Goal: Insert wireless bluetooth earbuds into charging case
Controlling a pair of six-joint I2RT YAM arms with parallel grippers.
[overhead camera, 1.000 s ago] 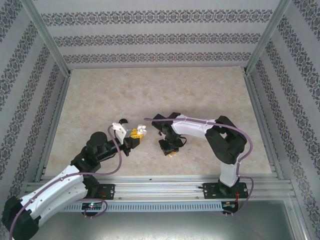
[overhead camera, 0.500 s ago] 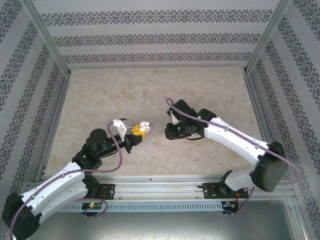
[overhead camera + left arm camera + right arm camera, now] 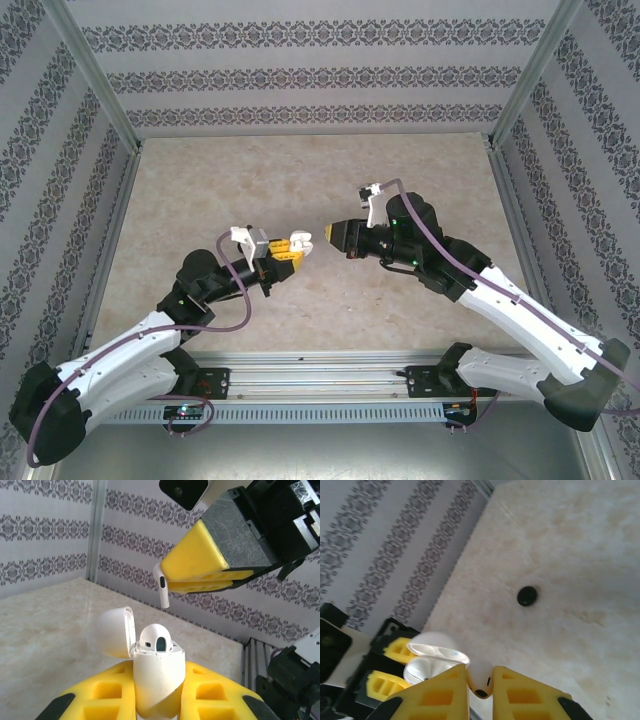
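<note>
Held bud: a white earbud (image 3: 162, 584), glossy and short-stemmed, with a dark slit on its side.
Held bud, axis: in the left wrist view its long axis runs nearly straight up and down. The head is tucked up between the pads and the stem tip points down at the open case below.
Held bud, place: upper middle of the left wrist frame, above the case and apart from it.
Right gripper (image 3: 337, 235): clenched on the white earbud, the yellow pads pinching its head.
Charging case (image 3: 156, 677): white and rounded, standing upright at the bottom middle of the left wrist frame. Its lid (image 3: 115, 631) is swung open to the left.
Seated bud: a second earbud (image 3: 155, 639), white with a dark patch facing the camera, sits in the mouth of the case.
Left gripper (image 3: 290, 247): closed on the body of the charging case, a yellow pad on either side.
Left wrist view alone: the stem's downward hang and the gap between the stem tip and the case.
Right wrist view alone: the bud's rounded end seen head-on at bottom centre, and a small black object (image 3: 527, 596) lying on the table (image 3: 200, 200) at right of centre. What it is cannot be told.
Top view: the two grippers meet tip to tip over the middle of the table. The buds are too small to make out.
</note>
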